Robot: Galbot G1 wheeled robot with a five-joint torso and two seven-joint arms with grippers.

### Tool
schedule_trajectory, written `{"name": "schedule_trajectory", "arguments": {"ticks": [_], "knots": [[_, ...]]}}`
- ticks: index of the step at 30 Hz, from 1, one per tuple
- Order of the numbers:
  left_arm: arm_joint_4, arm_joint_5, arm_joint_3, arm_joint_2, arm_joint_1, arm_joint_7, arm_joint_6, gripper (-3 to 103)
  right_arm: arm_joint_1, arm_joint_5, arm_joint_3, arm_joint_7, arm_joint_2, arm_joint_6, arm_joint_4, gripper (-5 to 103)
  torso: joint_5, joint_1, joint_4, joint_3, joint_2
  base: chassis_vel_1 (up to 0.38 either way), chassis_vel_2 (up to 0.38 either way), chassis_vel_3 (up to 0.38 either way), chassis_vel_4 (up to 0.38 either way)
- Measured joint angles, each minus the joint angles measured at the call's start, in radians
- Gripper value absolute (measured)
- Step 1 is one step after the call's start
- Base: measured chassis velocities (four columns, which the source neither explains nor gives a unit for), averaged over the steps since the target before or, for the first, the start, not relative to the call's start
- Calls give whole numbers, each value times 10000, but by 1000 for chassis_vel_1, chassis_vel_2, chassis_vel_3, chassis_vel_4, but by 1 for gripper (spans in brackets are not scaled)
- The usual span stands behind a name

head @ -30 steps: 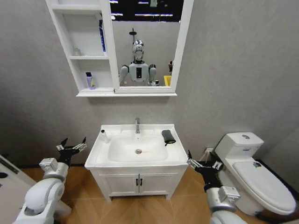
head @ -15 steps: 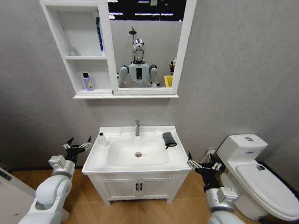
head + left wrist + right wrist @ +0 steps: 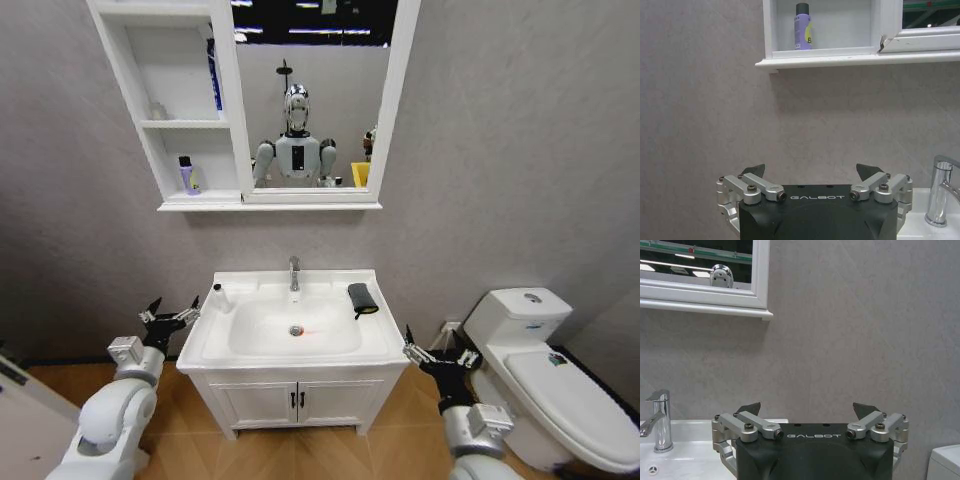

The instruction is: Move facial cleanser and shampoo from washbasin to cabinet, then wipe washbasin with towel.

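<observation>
Left pincer (image 3: pixel 172 312), right pincer (image 3: pixel 438 355): spread wide, empty.

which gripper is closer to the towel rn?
Right. The towel lies on the washbasin's right rear corner; the right gripper hangs open off that side, lower. The left gripper, open, is across the bowl.

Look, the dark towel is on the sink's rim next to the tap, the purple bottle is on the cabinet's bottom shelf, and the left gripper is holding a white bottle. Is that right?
Not quite. The left gripper holds nothing; the head view shows it open and empty beside the sink. The white bottle stands on the sink's rim. The rest is right: the towel lies on the rim near the tap, and the purple bottle is on the cabinet's bottom shelf.
</observation>
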Motion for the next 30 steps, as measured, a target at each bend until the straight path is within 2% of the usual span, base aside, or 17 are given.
{"name": "schedule_trajectory", "arguments": {"ticks": [6, 14, 30], "knots": [[-83, -2, 14, -4, 22, -11, -8, 100, -50, 3, 3, 14, 9, 11, 57, 100, 0, 1, 0, 0, 0, 0, 0, 0, 0], [-70, 103, 66, 14, 28, -43, -340, 100, -51, 3, -3, 19, 5, -21, 78, 100, 0, 1, 0, 0, 0, 0, 0, 0, 0], [-119, 249, 165, -21, 64, -12, -343, 100, -161, -33, 36, -131, 8, -161, 101, 100, 0, -3, 0, -1, 2, -10, 8, 7, -5]]}}
